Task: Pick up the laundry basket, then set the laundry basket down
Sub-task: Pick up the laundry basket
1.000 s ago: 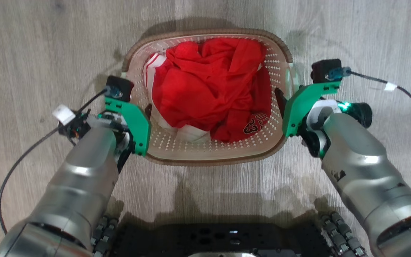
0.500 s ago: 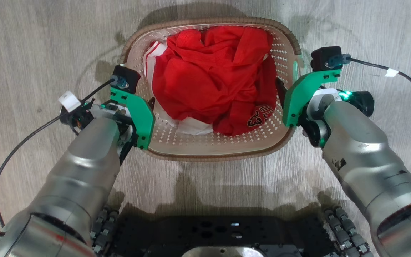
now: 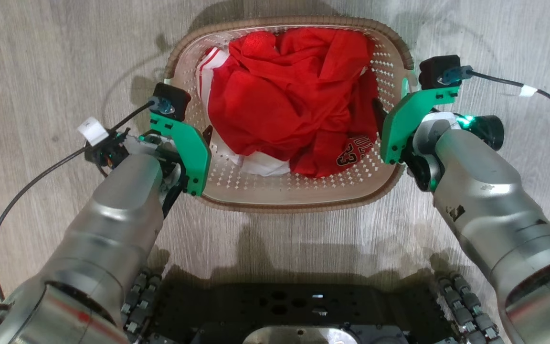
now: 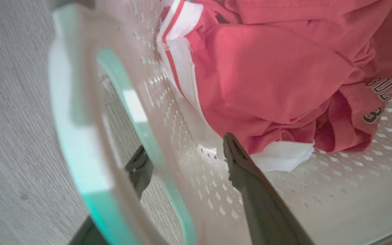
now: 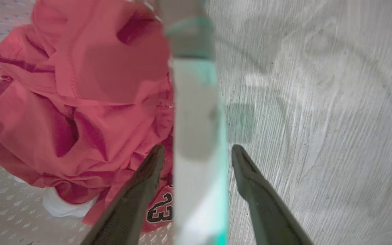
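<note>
- Here, looking down from the head view, I see the laundry basket [image 3: 299, 206] on the pale wood floor [image 3: 41, 57], straight ahead of the robot's dark base [image 3: 299, 310] and centred between the two arms.
- The basket holds a heap of red clothing [image 3: 294, 95] with white trim.
- Its long axis runs left to right across the view, so each short end faces one arm, and neither arm is nearer than the other.
- The left gripper [image 3: 194, 143] sits at the basket's left end with its jaws spread wide, not clamped on anything.
- In the left wrist view, the left gripper [image 4: 184, 153] straddles the perforated wall: one dark finger is inside beside the clothing, the other outside below the pale left handle [image 4: 77, 136].
- The right gripper [image 3: 387, 112] sits at the basket's right end, likewise released.
- In the right wrist view, the right gripper [image 5: 197, 149] has the blurred right handle [image 5: 196, 112] between its fingers, with a gap on each side.
- I can tell from these views that the basket rests on the floor and does not hang from the fingers.
- My judgement: the coming move depends on both arms keeping level at opposite ends, or the basket will tip along its long axis.
</note>
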Motion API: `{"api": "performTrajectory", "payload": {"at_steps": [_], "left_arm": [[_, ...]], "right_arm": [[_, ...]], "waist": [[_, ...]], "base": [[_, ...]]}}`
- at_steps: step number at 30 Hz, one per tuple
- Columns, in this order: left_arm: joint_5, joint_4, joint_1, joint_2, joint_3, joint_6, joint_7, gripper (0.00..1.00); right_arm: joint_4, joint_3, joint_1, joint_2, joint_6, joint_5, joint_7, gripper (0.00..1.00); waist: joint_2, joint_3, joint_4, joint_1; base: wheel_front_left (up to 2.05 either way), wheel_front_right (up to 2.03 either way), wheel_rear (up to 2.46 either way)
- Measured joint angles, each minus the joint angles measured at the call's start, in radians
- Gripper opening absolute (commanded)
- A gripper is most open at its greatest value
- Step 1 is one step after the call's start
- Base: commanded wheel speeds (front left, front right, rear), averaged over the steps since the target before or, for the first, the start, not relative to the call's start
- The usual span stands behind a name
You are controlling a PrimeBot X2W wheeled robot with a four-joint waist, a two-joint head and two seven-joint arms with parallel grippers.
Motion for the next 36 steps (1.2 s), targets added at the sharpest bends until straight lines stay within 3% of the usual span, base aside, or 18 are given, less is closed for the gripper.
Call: {"api": "performTrajectory", "payload": {"at_steps": [1,2,3,4,21,36], "left_arm": [[-0.008,-0.002,0.0,0.0,-0.002,0.0,0.0,0.92],[-0.021,-0.005,0.0,0.0,-0.002,0.0,0.0,0.27],[-0.029,-0.008,0.0,0.001,-0.005,0.001,-0.008,0.0],[-0.037,-0.011,0.0,0.002,-0.008,0.0,-0.009,0.0],[-0.139,-0.027,-0.004,0.012,-0.142,0.001,0.031,0.0],[-0.237,-0.072,0.046,0.042,-0.33,0.002,0.17,0.0]], "right_arm": [[0.001,0.003,-0.002,0.0,0.0,0.003,-0.001,1.0],[0.002,0.009,-0.003,0.0,0.0,0.008,-0.001,0.98],[0.004,0.015,-0.003,0.0,0.0,0.01,-0.001,0.32],[0.007,0.018,-0.003,0.0,0.0,0.011,-0.001,0.0],[0.041,0.062,0.0,-0.012,0.0,0.088,0.025,0.0],[0.006,0.157,0.047,-0.027,-0.003,0.193,0.249,0.0]], "waist": [[0.0,0.002,0.001,0.0],[0.0,0.003,0.003,0.0],[0.0,0.005,0.004,0.0],[0.0,0.006,0.006,0.0],[0.0,-0.038,0.01,0.0],[0.0,-0.206,-0.003,0.0]], "base": [[0.0,0.0,0.0],[0.0,0.0,0.0],[0.0,0.0,0.0],[0.0,0.0,0.0],[0.0,0.0,0.0],[0.0,0.0,0.0]]}}
